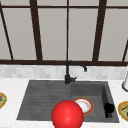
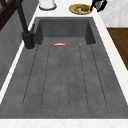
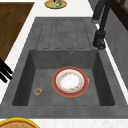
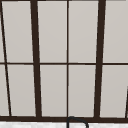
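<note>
Looking at the front view, I find the right hand [image 1: 109, 110] hanging low at the right end of the sink [image 1: 45, 100], dark against the basin's right wall; in the right side view its fingers [image 3: 3, 71] reach in from the sink's front edge, straight and a little apart, clamped on nothing; the left side view puts the same hand [image 2: 98, 5] in the air just beside the bowl [image 2: 80, 8] of food. That bowl [image 1: 123, 110] stands on the white surface [image 1: 12, 87] to the right of the sink, so it lies outward from the fingers, away from the basin; it is round, so I see no long axis to line up on. On the other side of the hand, down on the basin floor, lies a red-rimmed plate [image 3: 70, 82], flat and near the middle; a small round thing [image 3: 38, 91] sits apart from it toward the front corner, and I cannot tell what it is. A big red ball [image 1: 67, 115] covers the sink's front rim and part of the plate in the front view. The black tap [image 1: 68, 75] stands behind the sink; a second bowl [image 1: 2, 99] rests on the surface at far left.
</note>
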{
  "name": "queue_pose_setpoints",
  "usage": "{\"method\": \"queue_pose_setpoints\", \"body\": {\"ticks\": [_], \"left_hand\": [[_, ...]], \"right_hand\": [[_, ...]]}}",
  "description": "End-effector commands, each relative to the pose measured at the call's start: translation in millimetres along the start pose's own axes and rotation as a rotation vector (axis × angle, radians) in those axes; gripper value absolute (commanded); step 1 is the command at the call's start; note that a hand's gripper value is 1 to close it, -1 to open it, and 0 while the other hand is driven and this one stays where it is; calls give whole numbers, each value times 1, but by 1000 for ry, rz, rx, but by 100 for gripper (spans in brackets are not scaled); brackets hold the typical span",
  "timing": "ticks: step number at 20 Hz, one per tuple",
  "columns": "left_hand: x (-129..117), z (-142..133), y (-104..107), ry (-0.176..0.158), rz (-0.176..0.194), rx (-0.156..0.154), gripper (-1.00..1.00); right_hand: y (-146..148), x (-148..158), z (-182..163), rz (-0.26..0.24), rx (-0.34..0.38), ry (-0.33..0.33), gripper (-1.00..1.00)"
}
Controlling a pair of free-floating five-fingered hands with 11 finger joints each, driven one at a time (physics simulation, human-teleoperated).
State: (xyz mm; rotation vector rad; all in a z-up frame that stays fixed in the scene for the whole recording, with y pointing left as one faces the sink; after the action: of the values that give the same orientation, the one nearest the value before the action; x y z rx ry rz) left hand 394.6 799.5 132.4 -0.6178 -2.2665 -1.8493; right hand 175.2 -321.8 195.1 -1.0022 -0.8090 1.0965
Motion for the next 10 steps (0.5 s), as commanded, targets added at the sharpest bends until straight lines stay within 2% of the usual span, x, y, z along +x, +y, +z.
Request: {"method": "queue_pose_setpoints", "body": {"ticks": [1, 5, 7, 10], "left_hand": [[18, -12, 5, 42, 13, -89, -100], [40, -30, 12, 64, -3, -89, -100], [51, -43, 20, 54, -21, -71, -100], [63, -58, 33, 36, -33, -66, -100]], "right_hand": [[0, 0, 0, 0, 0, 0, 0], [0, 0, 0, 0, 0, 0, 0], [0, 0, 0, 0, 0, 0, 0], [0, 0, 0, 0, 0, 0, 0]]}}
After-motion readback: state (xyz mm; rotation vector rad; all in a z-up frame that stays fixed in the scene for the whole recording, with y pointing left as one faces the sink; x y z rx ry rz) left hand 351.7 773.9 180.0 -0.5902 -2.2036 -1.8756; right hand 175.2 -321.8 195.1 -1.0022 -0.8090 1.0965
